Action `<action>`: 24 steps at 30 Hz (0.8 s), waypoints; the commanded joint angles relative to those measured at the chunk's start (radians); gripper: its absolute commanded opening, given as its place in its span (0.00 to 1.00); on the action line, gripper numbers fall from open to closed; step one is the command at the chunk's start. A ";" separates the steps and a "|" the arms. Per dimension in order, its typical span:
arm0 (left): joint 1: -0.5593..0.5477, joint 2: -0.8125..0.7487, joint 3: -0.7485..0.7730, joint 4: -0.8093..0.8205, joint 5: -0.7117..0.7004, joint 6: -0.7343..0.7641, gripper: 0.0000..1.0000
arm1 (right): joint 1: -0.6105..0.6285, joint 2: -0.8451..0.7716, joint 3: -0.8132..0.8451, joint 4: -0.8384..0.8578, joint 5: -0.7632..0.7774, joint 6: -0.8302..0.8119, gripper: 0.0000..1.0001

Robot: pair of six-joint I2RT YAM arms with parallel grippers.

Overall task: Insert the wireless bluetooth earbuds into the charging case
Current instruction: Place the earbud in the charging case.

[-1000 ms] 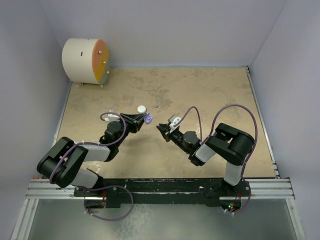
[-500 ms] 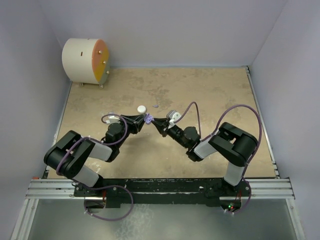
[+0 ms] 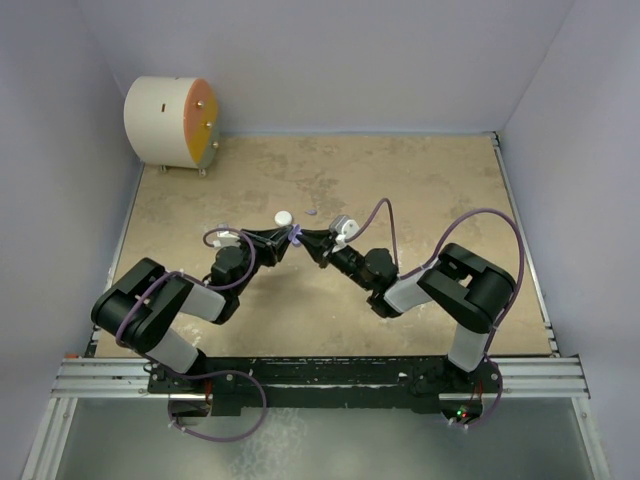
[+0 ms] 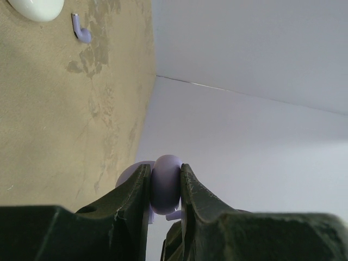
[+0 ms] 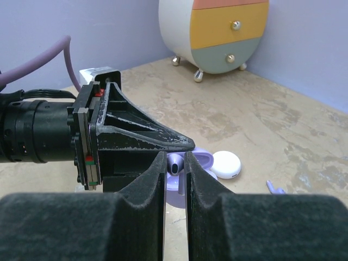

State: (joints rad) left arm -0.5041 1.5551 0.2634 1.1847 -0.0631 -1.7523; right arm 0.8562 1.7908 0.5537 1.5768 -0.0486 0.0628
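Since right gripper (image 5: 175, 156) pinches lilac earbud (image 5: 174, 165) mid-frame, right at lilac case (image 4: 165, 190) clamped in left gripper (image 4: 165, 169): keep it upright, lower slow, let go only once seated.

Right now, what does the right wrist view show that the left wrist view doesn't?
Only the right wrist: the earbud pinched in the right gripper, and the drawer cabinet. Only the left wrist: the left gripper with its inner finger faces squeezing the rounded shell of the lilac case. Both: that lilac case, the white case, and the loose lilac earbud on the table.
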 commanded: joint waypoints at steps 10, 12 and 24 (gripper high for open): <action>-0.017 -0.005 0.011 0.102 0.019 -0.054 0.00 | -0.012 -0.036 0.046 0.807 -0.026 -0.047 0.00; -0.023 -0.006 0.014 0.096 0.019 -0.053 0.00 | -0.013 -0.043 0.043 0.807 -0.027 -0.046 0.00; -0.039 -0.007 0.025 0.098 0.016 -0.062 0.00 | -0.019 -0.051 0.036 0.807 -0.030 -0.046 0.00</action>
State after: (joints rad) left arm -0.5385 1.5558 0.2638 1.2171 -0.0517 -1.7969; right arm 0.8429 1.7901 0.5694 1.5764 -0.0708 0.0372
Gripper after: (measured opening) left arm 0.229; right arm 0.167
